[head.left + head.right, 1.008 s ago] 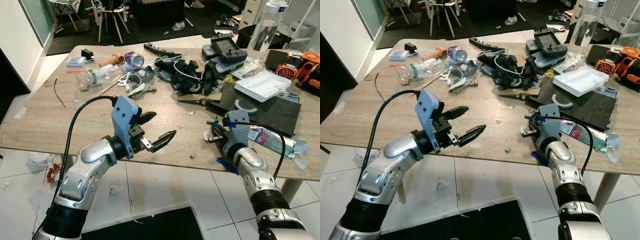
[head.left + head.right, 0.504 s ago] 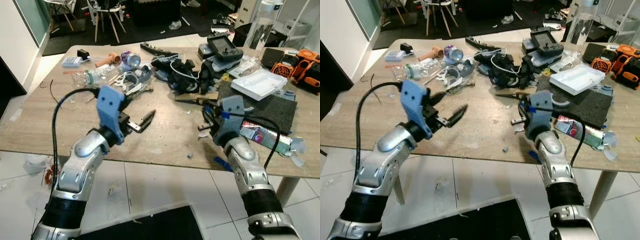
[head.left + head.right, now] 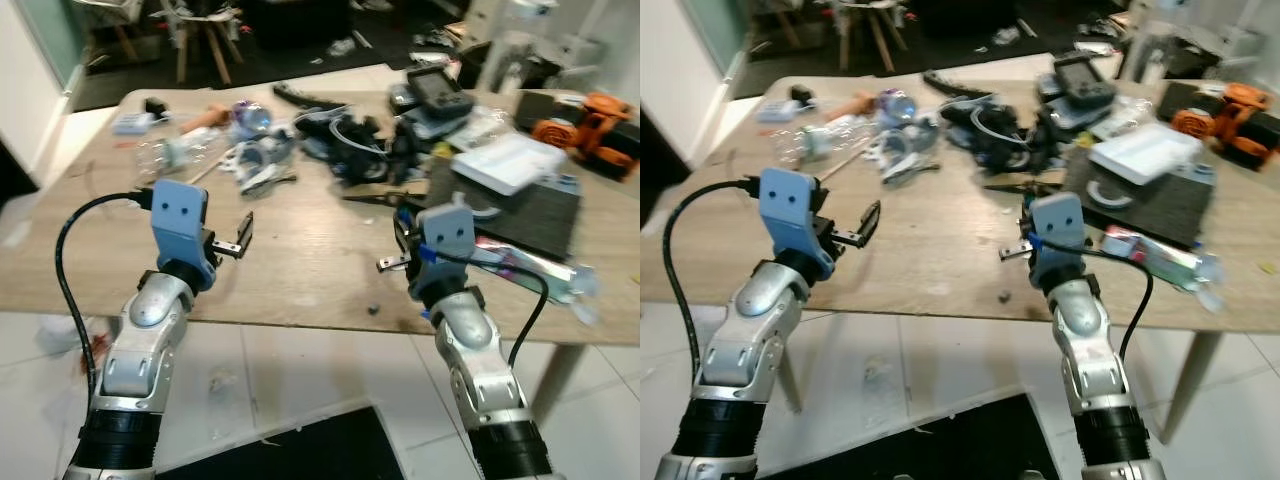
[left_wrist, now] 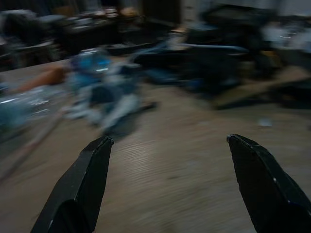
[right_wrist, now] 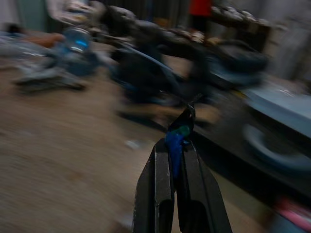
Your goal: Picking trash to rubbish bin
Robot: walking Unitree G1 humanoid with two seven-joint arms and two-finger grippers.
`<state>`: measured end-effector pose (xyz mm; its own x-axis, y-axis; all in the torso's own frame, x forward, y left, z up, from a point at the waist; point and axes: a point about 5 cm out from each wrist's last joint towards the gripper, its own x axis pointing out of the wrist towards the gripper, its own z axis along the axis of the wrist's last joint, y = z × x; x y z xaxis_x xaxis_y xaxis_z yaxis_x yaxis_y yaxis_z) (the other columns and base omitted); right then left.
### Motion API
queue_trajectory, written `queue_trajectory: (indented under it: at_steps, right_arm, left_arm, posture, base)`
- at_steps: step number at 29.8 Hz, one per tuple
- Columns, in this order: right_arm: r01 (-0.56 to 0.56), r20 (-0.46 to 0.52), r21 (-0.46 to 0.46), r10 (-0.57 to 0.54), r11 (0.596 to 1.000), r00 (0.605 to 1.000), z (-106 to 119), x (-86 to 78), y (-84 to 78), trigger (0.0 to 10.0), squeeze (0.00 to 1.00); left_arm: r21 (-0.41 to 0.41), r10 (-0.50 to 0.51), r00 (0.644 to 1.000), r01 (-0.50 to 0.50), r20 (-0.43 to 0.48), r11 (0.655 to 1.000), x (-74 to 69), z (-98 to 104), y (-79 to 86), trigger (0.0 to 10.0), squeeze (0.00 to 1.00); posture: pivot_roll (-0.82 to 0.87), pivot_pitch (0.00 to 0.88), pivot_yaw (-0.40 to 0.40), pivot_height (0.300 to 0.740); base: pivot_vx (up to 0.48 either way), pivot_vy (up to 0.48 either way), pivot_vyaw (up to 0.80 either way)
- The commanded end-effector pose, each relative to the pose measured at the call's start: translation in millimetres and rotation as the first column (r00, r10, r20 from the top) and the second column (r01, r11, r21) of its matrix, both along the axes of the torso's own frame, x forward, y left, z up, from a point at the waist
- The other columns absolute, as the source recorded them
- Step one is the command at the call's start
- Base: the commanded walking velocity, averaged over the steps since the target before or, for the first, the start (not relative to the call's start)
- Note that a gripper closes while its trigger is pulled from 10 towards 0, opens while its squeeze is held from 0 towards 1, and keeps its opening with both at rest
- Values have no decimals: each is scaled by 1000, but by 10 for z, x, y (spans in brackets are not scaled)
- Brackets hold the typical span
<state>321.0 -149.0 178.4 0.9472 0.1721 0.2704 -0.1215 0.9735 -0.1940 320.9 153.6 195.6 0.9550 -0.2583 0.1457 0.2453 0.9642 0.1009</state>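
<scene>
- While both arms reach forward over its near edge, the wooden table (image 3: 320, 265) spreads wide and carries a crowded heap of clutter along its far side.
- Dark tangled cables and gear (image 3: 355, 140) sit mid-table, with a grey mat (image 3: 545, 215) and a white tray (image 3: 508, 160) toward the right.
- Over the table's near left part, the left gripper (image 4: 167, 145) hovers with its fingers spread wide apart and nothing between them.
- At the near right, the right gripper (image 5: 176, 155) has its fingers pressed together on a small blue scrap (image 5: 173, 145).
- Far left, a clear plastic bottle (image 3: 165, 152) and a crushed can (image 3: 245, 115) lie well apart from both grippers.
</scene>
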Motion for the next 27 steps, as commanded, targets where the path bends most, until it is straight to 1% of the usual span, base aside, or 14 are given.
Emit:
queue_trajectory:
  at_steps: [1,3,5,18,22,27]
  right_arm:
    - [14,6,4,-14,1000,1000,1,-44,3,10000,0]
    - [17,6,3,-17,1000,1000,0,-54,8,10000,0]
    - [31,-9,17,-31,999,999,-42,-81,-1,10000,0]
    - [46,-42,21,-46,999,998,-116,-117,-15,10000,0]
    - [43,-54,16,-42,999,998,-153,-121,9,10000,0]
    - [66,-70,50,-62,997,996,-186,-126,-8,10000,0]
  left_arm:
    - [8,23,1000,-23,-8,1000,-22,-64,16,10000,0]
    - [2,33,999,-33,-6,999,-25,-66,21,10000,0]
    - [26,22,1000,-22,-7,999,-32,-93,-11,10000,0]
    - [23,29,999,-29,-12,999,-23,-113,11,10000,0]
    - [27,30,1000,-29,-6,999,-22,-105,12,10000,0]
    - [23,25,1000,-25,12,999,-18,-89,-14,10000,0]
  posture:
    - [13,150,62,740]
    - [13,150,62,740]
    - [19,150,58,740]
    - [22,150,55,740]
    - [17,148,56,740]
    - [23,151,52,740]
  base:
    - [0,0,-800]
    - [0,0,-800]
    - [0,0,-800]
    - [0,0,-800]
    - [0,0,-800]
    - [0,0,-800]
